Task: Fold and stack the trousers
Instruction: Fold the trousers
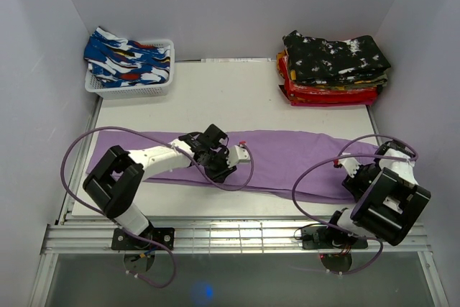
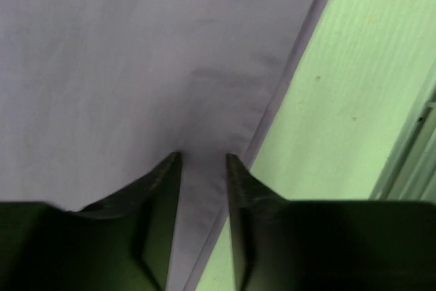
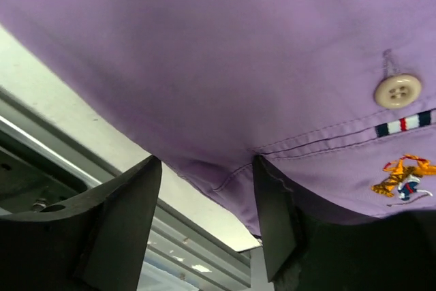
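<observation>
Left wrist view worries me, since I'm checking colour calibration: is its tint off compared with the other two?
Left wrist: yes, the table reads green and the trousers grey-lilac; top external: the same table is white and the trousers clear purple; right wrist: the purple holds, the button is sharp, the foreground is dark.

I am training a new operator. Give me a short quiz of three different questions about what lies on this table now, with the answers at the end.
1. True or false: the purple trousers lie lengthwise across the table, already folded in half.
2. What lies on top of the folded stack at the far right corner? A) a black-and-white patterned garment B) a plain yellow towel C) a second pair in purple
3. Fill in the gap: the blue patterned garment at the far left lies in a white ____.

Key: 1 true; 2 A; 3 basket.
</observation>
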`<state>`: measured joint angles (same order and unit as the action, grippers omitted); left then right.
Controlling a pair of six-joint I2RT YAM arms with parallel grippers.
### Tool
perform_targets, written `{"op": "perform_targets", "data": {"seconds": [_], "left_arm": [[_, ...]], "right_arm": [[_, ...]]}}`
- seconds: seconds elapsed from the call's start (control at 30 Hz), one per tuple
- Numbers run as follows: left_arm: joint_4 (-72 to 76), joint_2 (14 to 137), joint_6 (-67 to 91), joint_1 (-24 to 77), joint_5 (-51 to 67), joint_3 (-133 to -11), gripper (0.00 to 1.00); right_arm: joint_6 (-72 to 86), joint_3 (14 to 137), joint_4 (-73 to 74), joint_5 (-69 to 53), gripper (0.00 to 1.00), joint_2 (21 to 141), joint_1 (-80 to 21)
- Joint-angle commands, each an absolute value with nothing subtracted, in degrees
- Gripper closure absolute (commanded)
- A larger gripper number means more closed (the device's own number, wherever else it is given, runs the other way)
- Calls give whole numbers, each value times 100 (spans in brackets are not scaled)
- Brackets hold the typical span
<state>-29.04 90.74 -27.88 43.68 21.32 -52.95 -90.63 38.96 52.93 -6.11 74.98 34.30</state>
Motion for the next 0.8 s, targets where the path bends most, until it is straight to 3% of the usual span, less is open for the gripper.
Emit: {"op": "perform_targets", "data": {"seconds": [0.0, 0.07, 0.17, 0.27, 0.37, 0.53, 0.63, 0.77], "left_arm": [[-2742, 9193, -3083, 4386, 1679, -5063, 62], [-2864, 9019, -3312, 4394, 1643, -4844, 74], [-3215, 8781, -3621, 4386, 1766, -4378, 84], [-3506, 8438, -3761, 4386, 1845, -3930, 86], [-3656, 8034, -3788, 4386, 1951, -3753, 79], [-3762, 7594, -3674, 4386, 2162, -4270, 43], [-3657, 7786, -3323, 4368, 2214, -5025, 35], [-3525, 8698, -2596, 4149, 2539, -6403, 34]], "right_arm": [[-8693, 4025, 4491, -422, 39, 7769, 3419], [-8684, 4183, 4605, -492, 41, 7848, 3419], [-8876, 4517, 5105, -711, 47, 7796, 3419], [-9114, 4938, 5746, -1027, 48, 7700, 3419], [-8983, 5649, 6309, -1615, 47, 7830, 3419], [-8168, 7047, 7118, -2829, 41, 8524, 3174], [-7701, 7549, 7006, -3146, 41, 8911, 2708], [-6578, 7751, 5936, -3199, 42, 9289, 1560]]}}
